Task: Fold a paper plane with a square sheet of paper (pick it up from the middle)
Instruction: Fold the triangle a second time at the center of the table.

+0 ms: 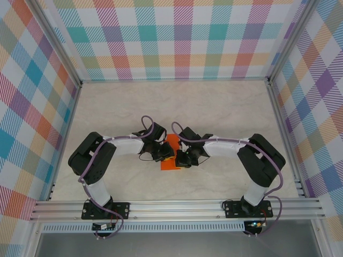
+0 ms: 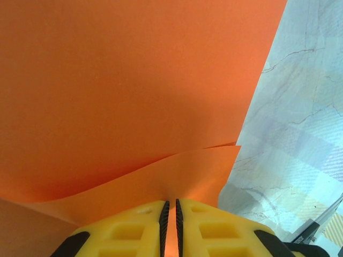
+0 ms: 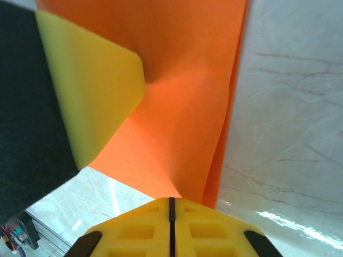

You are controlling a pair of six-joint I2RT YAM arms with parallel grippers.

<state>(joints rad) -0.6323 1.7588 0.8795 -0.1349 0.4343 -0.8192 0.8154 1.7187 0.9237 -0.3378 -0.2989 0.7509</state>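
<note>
surface: pale marble-look table point(image 1: 225, 107), pastel checked walls point(image 1: 182, 37) on three sides.
left gripper point(image 2: 170, 214): fingers pinched almost together with a sliver of orange in the gap, and it is pressing down on the paper's middle. In the top view it sits at frame centre, reaching over the paper from the left.
right gripper point(image 3: 171, 206): fingers closed to a hairline and a creased point of paper runs into the tips. Reads as clamped on it; the contact itself is hidden.
yellow finger point(image 3: 91, 91): upper left of the right wrist view, lying against the paper. Probably the left gripper's, cannot confirm.
orange sheet point(image 1: 172, 144): centre of the top view, between the two grippers. It looks narrow there, so likely doubled over. In the left wrist view a lower layer curls up under a broad flat layer, and the sheet is not lying flat on the table.
why held so: the left press and right grip likely hold the layers aligned and taut for a crease.
step: mid-fold by judgement; no nose, ridge or dart shape yet.
risk: thin paper may buckle or tear if the grippers pull apart.
arms point(image 1: 123, 145): elbows wide, wrists meeting mid-table, bases on the rail point(image 1: 177, 206) at frame bottom.
</note>
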